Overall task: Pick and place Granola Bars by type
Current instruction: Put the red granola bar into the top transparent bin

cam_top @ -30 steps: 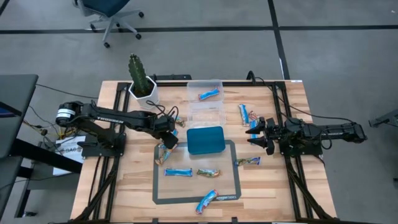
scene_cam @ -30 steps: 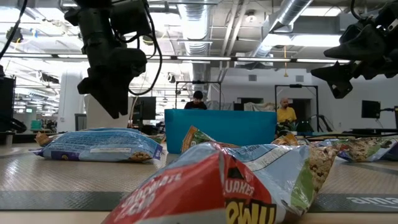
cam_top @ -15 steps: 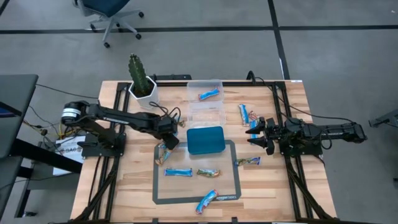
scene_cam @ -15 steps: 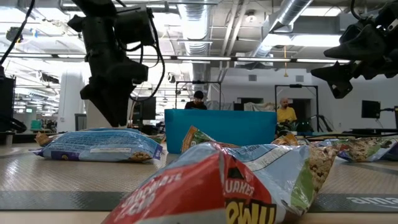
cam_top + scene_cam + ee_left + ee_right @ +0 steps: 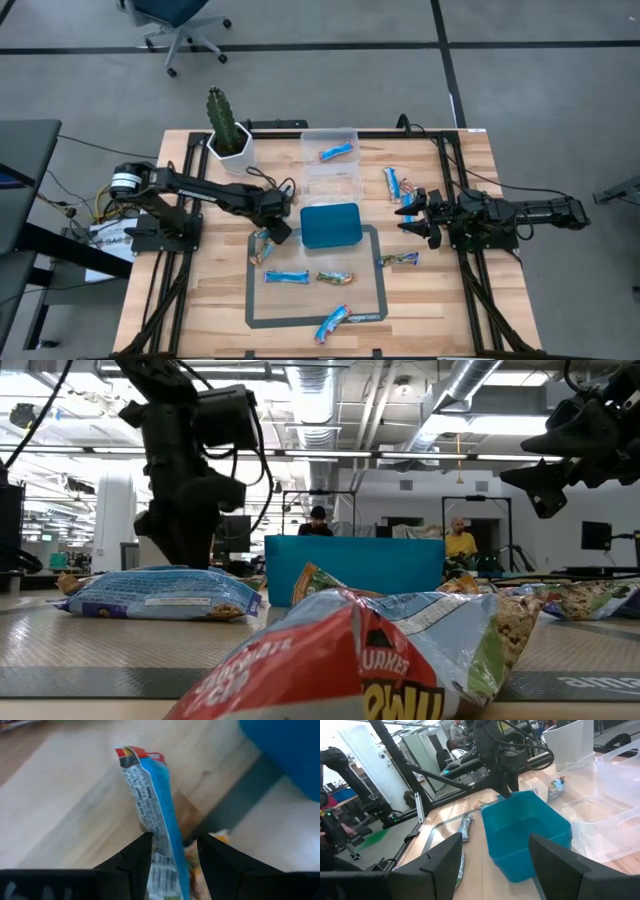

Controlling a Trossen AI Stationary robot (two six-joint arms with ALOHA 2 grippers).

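Wrapped Granola Bars lie scattered: a blue one [image 5: 287, 277], a tan one [image 5: 336, 277] and a blue one [image 5: 333, 322] on the grey-edged mat, and a tan one [image 5: 398, 259] at its right edge. One blue bar [image 5: 337, 152] lies in the clear box [image 5: 330, 170]. My left gripper [image 5: 281, 232] is open and points steeply down over a blue-and-white bar [image 5: 150, 810] at the mat's far left corner, one finger on each side of it. Something tan [image 5: 195, 865] shows under that bar. My right gripper [image 5: 408, 216] waits open and level at the table's right. My left gripper comes from above, its fingers [image 5: 135, 860] along the sides of the blue-and-white bar's one end [image 5: 160, 855]. The bar lies on the table, tilted up on its long edge. Whether the fingers touch it, I cannot tell.
The teal tray [image 5: 330, 238] stands just right of my left gripper. A potted cactus [image 5: 228, 135] is at the far left corner. Blue bars [image 5: 393, 183] lie near my right gripper. People stand in the room beyond the table.
My left gripper has sunk toward the blue-and-white bar at the mat's far left corner, its opening unchanged. The bars have stayed where they were.
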